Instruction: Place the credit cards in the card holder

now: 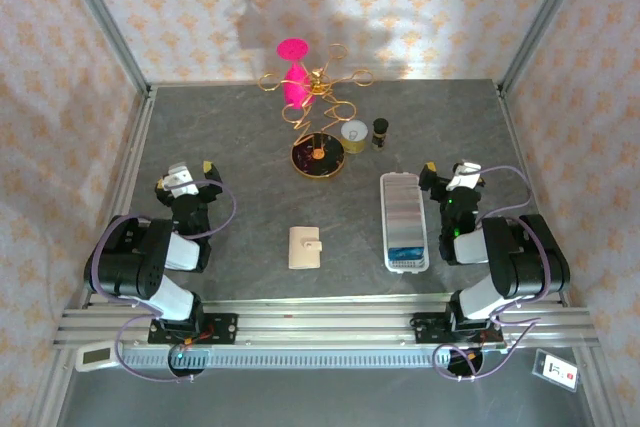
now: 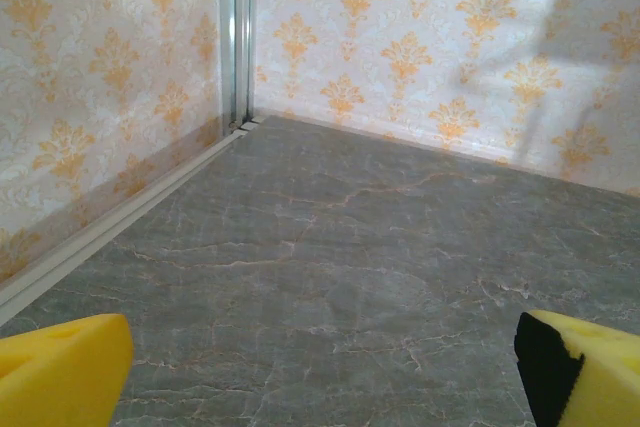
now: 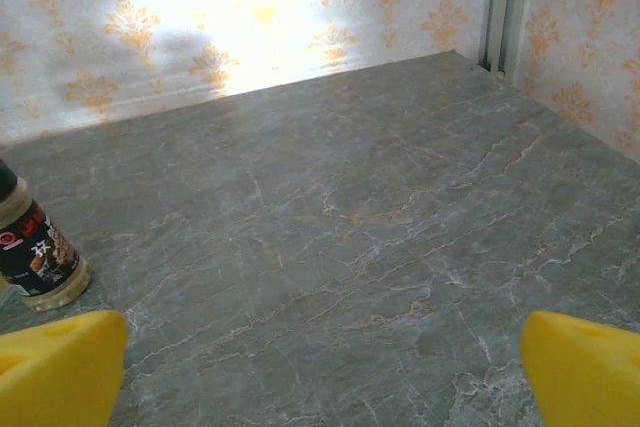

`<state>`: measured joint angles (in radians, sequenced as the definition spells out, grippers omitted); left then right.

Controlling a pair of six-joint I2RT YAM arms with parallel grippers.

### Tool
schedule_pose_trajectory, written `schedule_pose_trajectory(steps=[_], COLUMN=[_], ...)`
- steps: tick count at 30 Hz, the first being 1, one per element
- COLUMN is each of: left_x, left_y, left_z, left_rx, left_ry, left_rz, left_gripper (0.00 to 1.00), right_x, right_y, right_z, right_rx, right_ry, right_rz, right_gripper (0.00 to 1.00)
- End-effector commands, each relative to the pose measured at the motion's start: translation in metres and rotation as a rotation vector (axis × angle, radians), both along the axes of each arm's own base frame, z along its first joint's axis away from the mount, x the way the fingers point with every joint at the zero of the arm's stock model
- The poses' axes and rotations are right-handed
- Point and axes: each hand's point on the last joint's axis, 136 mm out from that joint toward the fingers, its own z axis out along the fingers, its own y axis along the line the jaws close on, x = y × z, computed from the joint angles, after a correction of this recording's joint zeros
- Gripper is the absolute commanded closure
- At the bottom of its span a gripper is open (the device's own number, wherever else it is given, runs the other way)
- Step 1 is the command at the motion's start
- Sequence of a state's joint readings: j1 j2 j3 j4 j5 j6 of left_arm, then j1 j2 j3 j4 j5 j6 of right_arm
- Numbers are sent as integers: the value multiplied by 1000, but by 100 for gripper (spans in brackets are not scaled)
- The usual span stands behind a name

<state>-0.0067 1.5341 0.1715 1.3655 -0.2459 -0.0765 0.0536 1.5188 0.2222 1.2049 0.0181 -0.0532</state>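
One small cream folding wallet (image 1: 306,247), one long white ridged tray (image 1: 404,197), one little round tin (image 1: 354,133), one small dark bottle (image 1: 380,132), one gold wire stand (image 1: 315,82) with a round dark base. Blue cards (image 1: 407,250) in the tray: too bunched to count.

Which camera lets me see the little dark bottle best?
The right wrist camera. The bottle stands close, at the left edge, so its dark label and pale bottom are clear. From the top camera it is a tiny dark speck beside a round tin. The left wrist camera faces a wall corner.
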Motion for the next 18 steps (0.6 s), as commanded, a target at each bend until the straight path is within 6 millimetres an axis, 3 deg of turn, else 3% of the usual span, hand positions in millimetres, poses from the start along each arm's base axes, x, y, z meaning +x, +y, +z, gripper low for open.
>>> schedule_pose_trajectory(steps=[1,18], left_x=[5,7], left_y=[-4,-7], left_z=[7,6], left_rx=[14,20], left_ry=[-16,-8], left_rz=[-13,-32], left_gripper=[1,1], right_x=[4,4], right_y=[-2,-2], right_z=[10,9], right_rx=[8,7], right_ry=[-36,-34], right_rz=[-5,-4], right_gripper=[0,0])
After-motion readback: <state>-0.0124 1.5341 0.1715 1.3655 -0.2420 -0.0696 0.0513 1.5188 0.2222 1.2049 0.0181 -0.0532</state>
